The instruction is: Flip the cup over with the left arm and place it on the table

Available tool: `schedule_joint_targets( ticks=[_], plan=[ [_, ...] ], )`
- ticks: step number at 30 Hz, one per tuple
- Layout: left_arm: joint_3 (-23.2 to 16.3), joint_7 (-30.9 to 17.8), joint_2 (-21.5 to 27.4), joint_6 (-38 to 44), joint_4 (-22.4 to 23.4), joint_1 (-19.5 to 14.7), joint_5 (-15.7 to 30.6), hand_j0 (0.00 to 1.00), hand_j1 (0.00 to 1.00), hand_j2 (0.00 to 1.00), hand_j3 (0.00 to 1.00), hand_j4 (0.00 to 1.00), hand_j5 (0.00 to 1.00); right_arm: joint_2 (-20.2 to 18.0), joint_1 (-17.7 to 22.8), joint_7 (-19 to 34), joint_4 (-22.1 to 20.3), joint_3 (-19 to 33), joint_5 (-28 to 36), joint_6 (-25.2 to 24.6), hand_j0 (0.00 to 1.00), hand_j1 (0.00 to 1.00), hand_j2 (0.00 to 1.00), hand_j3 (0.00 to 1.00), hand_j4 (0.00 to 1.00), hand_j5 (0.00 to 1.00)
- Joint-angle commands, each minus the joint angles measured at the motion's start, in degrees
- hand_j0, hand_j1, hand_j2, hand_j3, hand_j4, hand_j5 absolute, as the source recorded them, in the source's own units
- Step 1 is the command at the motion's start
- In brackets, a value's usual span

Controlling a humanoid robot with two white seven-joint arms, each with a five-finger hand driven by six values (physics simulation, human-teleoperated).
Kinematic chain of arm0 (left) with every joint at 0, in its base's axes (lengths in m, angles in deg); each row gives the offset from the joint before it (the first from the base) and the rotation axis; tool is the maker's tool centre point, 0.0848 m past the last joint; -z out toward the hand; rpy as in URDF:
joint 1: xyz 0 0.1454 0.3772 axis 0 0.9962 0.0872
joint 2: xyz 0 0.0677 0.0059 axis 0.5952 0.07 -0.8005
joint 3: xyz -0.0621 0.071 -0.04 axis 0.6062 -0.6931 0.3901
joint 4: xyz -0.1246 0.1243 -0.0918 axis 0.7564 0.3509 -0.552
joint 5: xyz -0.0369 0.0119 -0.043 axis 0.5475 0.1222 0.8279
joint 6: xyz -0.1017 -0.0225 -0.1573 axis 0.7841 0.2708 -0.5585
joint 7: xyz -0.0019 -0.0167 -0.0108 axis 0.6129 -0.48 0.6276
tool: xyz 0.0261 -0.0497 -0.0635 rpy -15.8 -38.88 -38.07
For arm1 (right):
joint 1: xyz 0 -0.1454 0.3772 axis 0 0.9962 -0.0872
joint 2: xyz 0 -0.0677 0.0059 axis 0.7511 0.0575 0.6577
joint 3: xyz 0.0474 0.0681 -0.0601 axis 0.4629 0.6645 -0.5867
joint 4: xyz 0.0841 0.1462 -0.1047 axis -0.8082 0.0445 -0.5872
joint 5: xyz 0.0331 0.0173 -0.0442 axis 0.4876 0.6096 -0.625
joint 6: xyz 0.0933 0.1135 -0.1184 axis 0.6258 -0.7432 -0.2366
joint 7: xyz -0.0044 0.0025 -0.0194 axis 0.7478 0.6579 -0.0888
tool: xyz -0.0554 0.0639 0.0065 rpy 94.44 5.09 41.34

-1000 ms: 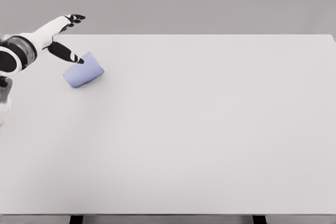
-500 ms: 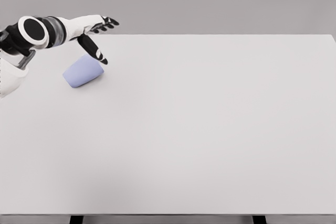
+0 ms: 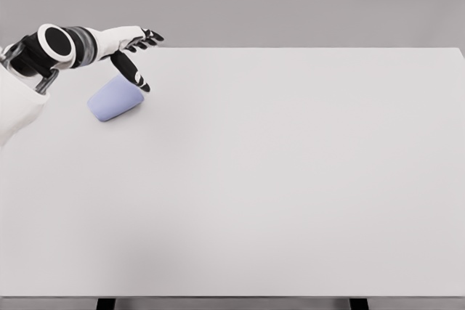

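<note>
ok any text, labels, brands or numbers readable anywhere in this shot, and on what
None. The lilac cup lying on its side is plain, the white table is bare of markings, and the left hand and its arm carry no readable label or number.

Lavender cup (image 3: 114,99) on its side, table (image 3: 290,179) far-left; left hand (image 3: 134,52) spread above it, empty.

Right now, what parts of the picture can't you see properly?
Head view:
- The cup: its far end sits behind the left hand, so whether the thumb touches it can't be told.
- The cup's opening: not visible from here.
- The left arm: cut off by the left edge.
- The right arm: out of view.
</note>
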Motion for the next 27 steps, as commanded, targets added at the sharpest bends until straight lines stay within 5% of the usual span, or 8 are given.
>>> schedule_joint_targets(
  ticks=[1,16,27],
  plan=[
    [0.4,0.0,-0.1,-0.1,0.4,0.0,-0.2,0.99,0.99,0.99,0.99,0.99,0.99,0.0,0.0,0.0,0.0,0.0,0.0,0.0,1.00,1.00,1.00,1.00,1.00,1.00],
    [6.1,0.0,0.7,-0.1,6.5,1.1,-0.2,0.98,0.98,0.98,0.98,0.98,0.98,0.0,-0.1,0.0,0.0,0.0,0.0,0.0,1.00,1.00,1.00,1.00,1.00,1.00],
    [8.0,0.0,-2.5,-0.1,15.1,1.1,-0.1,0.98,0.98,0.98,0.98,0.98,0.98,0.0,-0.1,0.0,0.0,0.0,0.0,0.0,1.00,1.00,1.00,1.00,1.00,1.00]
  ],
)
